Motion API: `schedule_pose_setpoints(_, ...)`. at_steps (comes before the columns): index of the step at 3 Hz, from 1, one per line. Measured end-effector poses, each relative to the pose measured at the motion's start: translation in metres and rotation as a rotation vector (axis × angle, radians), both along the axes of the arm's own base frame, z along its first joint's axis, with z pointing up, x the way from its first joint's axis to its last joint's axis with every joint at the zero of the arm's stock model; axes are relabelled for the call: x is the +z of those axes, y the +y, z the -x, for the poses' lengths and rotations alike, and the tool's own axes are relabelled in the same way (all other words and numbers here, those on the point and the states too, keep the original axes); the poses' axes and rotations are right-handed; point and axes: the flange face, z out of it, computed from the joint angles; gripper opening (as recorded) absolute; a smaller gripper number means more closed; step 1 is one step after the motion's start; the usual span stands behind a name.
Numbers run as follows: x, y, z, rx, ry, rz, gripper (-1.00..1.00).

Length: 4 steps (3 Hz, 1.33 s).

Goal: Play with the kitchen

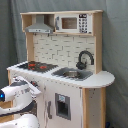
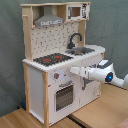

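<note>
The kitchen is rigid and heavy; work its knobs. Pincer at 3 o'clock, opening indeterminate.

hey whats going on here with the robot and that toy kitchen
A single robot arm is reaching at the front of the toy kitchen. In the second exterior view its hand sits at the front panel just below the hob, near the knobs and above the oven door. Whether it grips anything cannot be told. The sink and black tap are untouched.
</note>
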Motion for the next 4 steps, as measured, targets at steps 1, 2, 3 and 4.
schedule_pose_setpoints(1,0.0005,0.0005,0.0002,-0.009,0.004,-0.112,-1.00)
schedule_pose_setpoints(2,0.0008,0.0010,0.0006,-0.019,0.007,-0.219,-1.00)
schedule_pose_setpoints(3,0.0012,0.0016,0.0010,-0.029,0.010,-0.332,-1.00)
schedule_pose_setpoints(4,0.0016,0.0022,0.0014,-0.039,0.012,-0.438,-1.00)
